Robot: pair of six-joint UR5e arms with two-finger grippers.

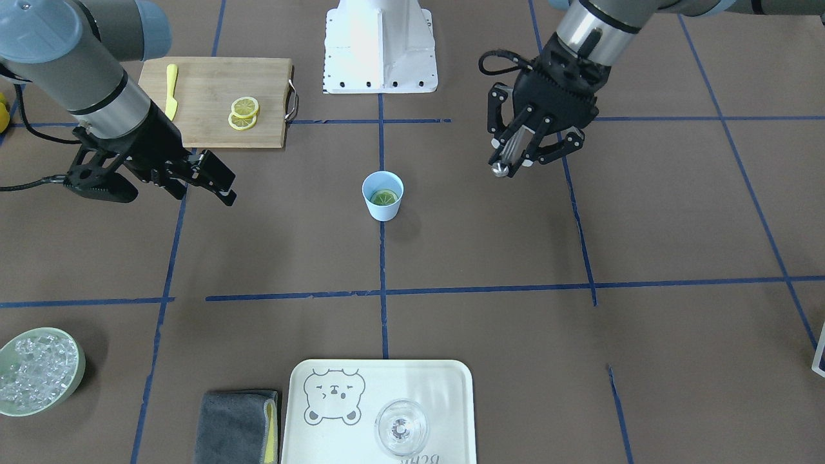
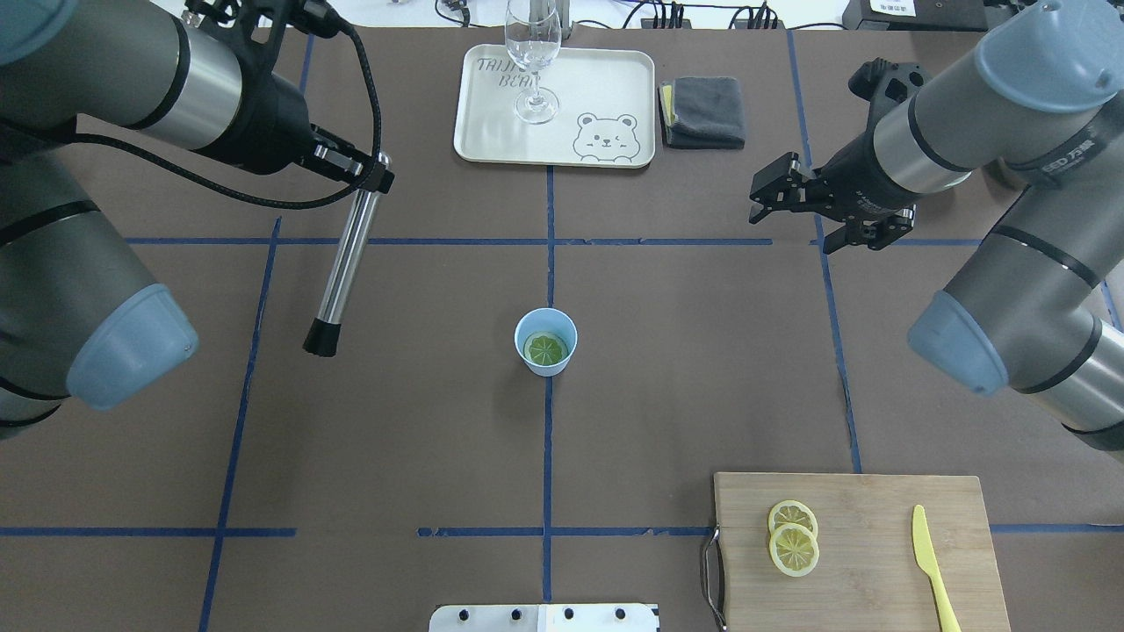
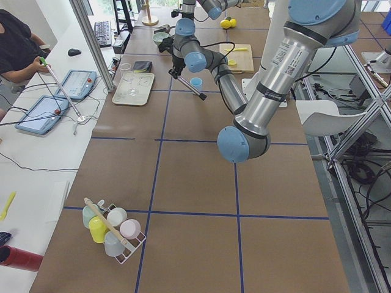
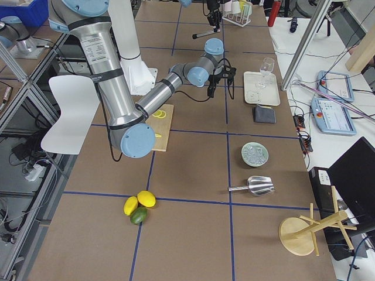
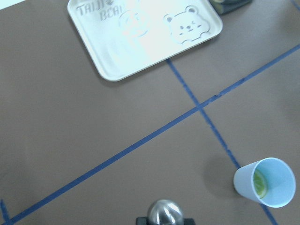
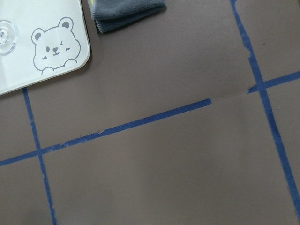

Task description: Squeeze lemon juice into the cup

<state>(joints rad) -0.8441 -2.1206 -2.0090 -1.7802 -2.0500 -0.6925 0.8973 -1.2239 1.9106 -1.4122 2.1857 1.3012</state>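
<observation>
Since the lemon (image 2: 545, 348) already lies inside the cup (image 2: 546, 319) mid-surface (image 2: 685, 386), my left jaws clamping the muddler (image 2: 347, 254), right jaws spread empty, pressing seems next: swing its tip toward three o'clock, then plunge.

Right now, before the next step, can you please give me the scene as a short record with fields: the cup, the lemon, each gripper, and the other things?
cup: light blue, upright, near the table's centre
lemon slice: lying inside the cup
left gripper: shut on a metal rod, off to the side of the cup
right gripper: open, empty, above bare table
cutting board: carries two more slices, overlapping, and a yellow knife
tray: carries a clear glass
</observation>
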